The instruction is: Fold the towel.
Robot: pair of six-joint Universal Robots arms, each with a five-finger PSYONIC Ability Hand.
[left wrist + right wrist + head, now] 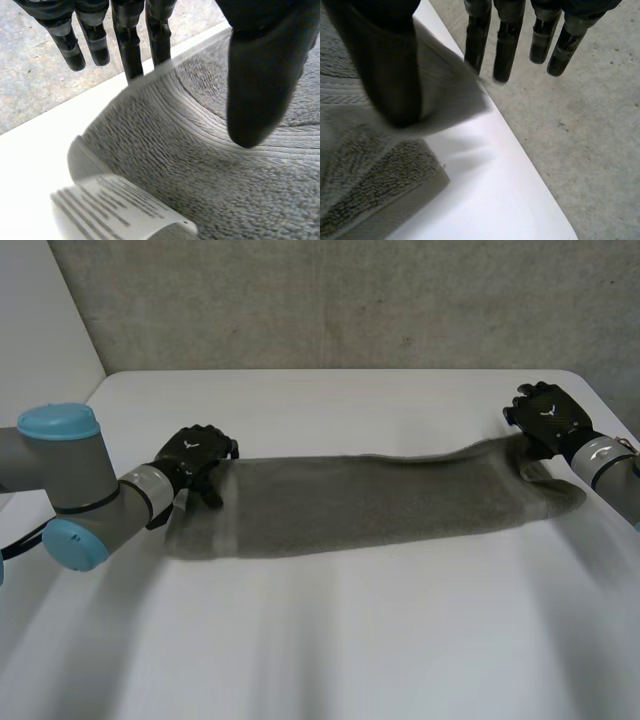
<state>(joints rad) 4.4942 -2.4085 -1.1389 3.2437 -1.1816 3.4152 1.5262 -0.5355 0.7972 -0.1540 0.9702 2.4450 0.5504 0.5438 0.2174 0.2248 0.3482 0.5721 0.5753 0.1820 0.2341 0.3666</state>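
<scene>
Grey towel lies stretched as a long band across the white surface. Left hand pinches its left end, with the edge lifted between thumb and fingers. White printed label is at that end. Right hand pinches the far right corner, thumb on top and fingers behind.

We see a grey towel with a looped pile, a band of fine ribbed stripes near its end, and a white label printed with dark lines. The counter is white. The left hand and right hand are black. The wall is mottled grey.
</scene>
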